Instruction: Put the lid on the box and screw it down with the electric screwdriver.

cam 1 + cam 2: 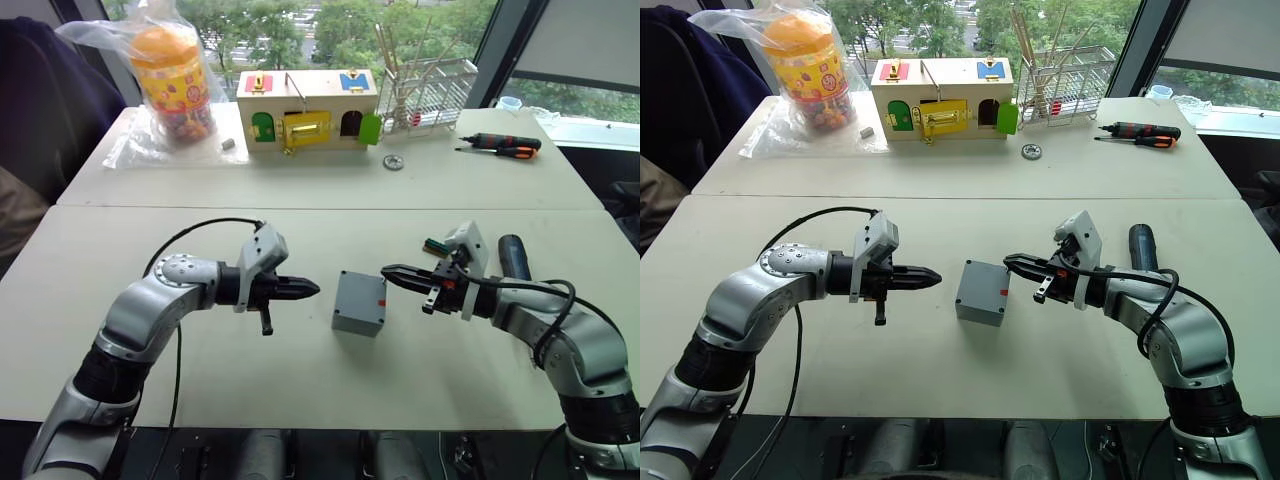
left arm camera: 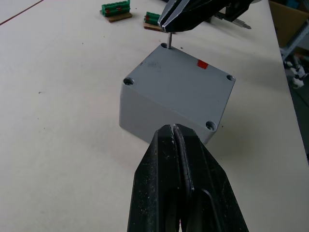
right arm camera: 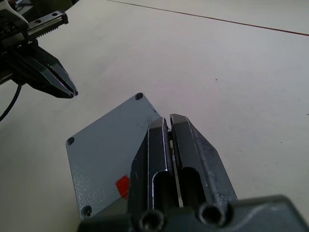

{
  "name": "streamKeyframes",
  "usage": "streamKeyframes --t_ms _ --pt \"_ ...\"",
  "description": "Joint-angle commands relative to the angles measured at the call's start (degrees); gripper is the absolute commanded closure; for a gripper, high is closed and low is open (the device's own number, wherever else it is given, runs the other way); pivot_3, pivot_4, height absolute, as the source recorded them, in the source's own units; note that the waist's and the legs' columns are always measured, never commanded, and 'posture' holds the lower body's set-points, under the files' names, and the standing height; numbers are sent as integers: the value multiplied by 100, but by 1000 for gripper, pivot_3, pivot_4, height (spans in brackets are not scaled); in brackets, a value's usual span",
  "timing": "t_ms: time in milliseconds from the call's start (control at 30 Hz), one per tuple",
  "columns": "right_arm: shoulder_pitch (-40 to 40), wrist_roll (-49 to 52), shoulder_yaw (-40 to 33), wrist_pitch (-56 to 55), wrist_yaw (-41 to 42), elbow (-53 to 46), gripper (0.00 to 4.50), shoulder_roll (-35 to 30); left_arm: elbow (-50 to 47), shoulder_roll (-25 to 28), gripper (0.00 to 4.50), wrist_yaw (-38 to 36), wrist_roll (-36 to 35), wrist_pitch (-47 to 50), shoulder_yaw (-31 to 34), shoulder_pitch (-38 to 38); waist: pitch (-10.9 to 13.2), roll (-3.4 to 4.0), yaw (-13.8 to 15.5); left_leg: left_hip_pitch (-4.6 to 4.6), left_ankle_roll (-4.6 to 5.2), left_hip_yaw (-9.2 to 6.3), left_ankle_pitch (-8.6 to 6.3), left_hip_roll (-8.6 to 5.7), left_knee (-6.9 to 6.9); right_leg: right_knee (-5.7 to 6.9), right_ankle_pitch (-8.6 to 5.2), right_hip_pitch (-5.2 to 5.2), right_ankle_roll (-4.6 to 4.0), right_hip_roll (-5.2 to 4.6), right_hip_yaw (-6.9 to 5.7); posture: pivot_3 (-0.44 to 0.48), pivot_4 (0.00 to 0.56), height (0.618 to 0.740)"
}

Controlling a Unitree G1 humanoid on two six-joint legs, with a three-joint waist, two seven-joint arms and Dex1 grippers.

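Here the right gripper (image 2: 170,21) pinches a screw (image 2: 170,38) over the lid's (image 2: 181,89) corner hole (left gripper (image 1: 312,289) clenched, empty).

Matt grey plastic box (image 1: 359,303), lid (image 2: 181,84) w/ fine-grained finish, small red sticker, recessed screw holes at corners. Right gripper (image 2: 166,24), closed, pinches thin bright metal screw (image 2: 169,37) over the lid's corner hole. Left gripper (image 2: 174,140), closed just short of the box: glossy black fingers (image 2: 198,164), scuffed, whitish wear along edges. Smooth matt off-white table (image 1: 250,210) under both grippers. Behind the right gripper, dark blue-black electric screwdriver (image 1: 513,258), semi-matt casing. Far beyond the grippers: painted wooden box (image 1: 306,110), crinkled clear plastic bag (image 1: 150,90), white wire rack (image 1: 430,95).
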Motion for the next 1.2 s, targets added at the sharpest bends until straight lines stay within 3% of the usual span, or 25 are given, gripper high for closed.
streamKeyframes --t_ms 33,767,833,1000,1200 --pt "-7 -80 80 -161 20 27 4468 -17 -83 -15 4500 29 -1 -102 10 11 0 0 -1 0 0 0 0 0 0 0 0 0 0 0 0 0 150 706" --pt "9 -176 173 -298 112 163 4468 -98 5 -108 4500 69 59 -174 -4 -20 0 0 2 0 0 0 0 0 0 0 0 0 0 0 0 0 150 706" --pt "-2 -162 151 -282 141 156 3661 -134 37 -117 4500 64 66 -183 13 -34 0 0 1 0 0 0 0 0 0 0 0 0 0 0 0 0 150 706" --pt "-82 -129 -102 -209 136 166 1143 -357 94 -191 4500 84 45 -214 43 -87 0 0 6 0 0 0 0 0 0 0 0 0 0 -1 0 0 150 706" --pt "-311 527 -1209 694 248 284 1143 -1259 24 -329 4500 59 -101 -162 144 -256 1 0 8 -1 1 0 0 -1 1 0 0 1 0 -2 0 0 150 706"
